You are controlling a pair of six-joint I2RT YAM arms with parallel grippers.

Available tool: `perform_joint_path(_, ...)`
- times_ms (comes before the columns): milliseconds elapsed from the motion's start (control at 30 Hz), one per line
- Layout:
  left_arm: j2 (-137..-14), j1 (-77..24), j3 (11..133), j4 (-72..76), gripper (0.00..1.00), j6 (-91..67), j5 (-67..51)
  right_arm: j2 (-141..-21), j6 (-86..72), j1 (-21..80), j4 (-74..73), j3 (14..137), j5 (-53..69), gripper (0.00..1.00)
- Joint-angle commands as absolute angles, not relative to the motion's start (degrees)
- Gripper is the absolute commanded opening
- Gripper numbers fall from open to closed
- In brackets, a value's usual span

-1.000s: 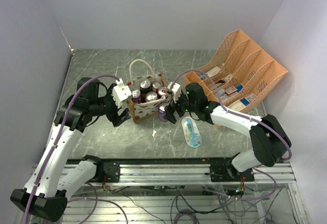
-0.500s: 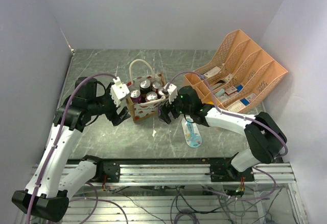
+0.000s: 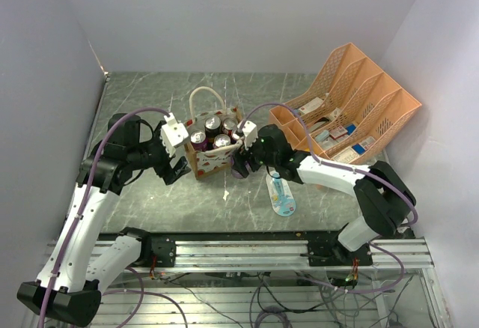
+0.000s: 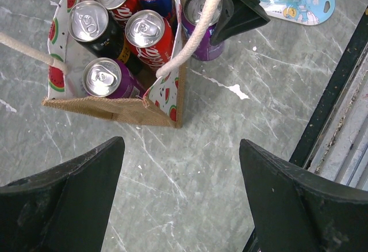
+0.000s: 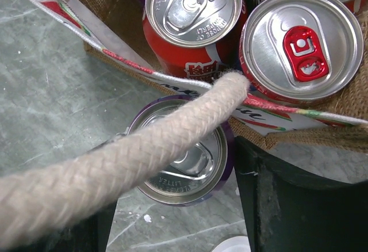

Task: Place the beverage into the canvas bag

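The tan canvas bag (image 3: pixel 212 162) with watermelon prints stands mid-table and holds several cans (image 3: pixel 214 135), red, black and purple. My right gripper (image 3: pixel 239 167) is closing on a purple beverage can (image 5: pixel 190 174), upright and tight against the bag's front wall, outside it. The bag's white rope handle (image 5: pixel 115 165) lies across the can's top. The left wrist view shows the same can (image 4: pixel 201 30) beside the bag (image 4: pixel 115 111), with a right finger (image 4: pixel 236 10) against it. My left gripper (image 4: pixel 178 206) is open and empty over bare table just left of the bag.
An orange mesh desk organizer (image 3: pixel 352 103) with small boxes stands at the back right. A blister pack with a blue item (image 3: pixel 281 193) lies just right of the can. The metal rail (image 3: pixel 247 246) runs along the near table edge. Grey walls close in the left and back.
My right gripper is closing around the purple can where it sits against the bag's front wall under the handle. The left gripper has barely shifted.
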State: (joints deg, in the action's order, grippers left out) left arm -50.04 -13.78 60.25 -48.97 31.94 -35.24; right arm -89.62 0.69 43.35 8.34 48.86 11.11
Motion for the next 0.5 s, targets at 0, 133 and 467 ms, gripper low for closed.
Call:
perform_joint_path(0,-49.5,-13.1,59.6,-47.0,0.91,32.0,-36.6,-89.9,0.9,43.8,8.8,50.4,11.8,0.70)
perform_joint_path(133,-49.9,-13.1,59.3,-47.0,0.92,32.5,-36.2,-89.1,1.5,43.7,8.2,50.5,12.4,0.57)
perform_joint_path(467,-55.8,-13.3,60.3,-48.6,0.88,38.5,-37.3,-83.0,9.0,41.9,3.5,49.8,21.3,0.24)
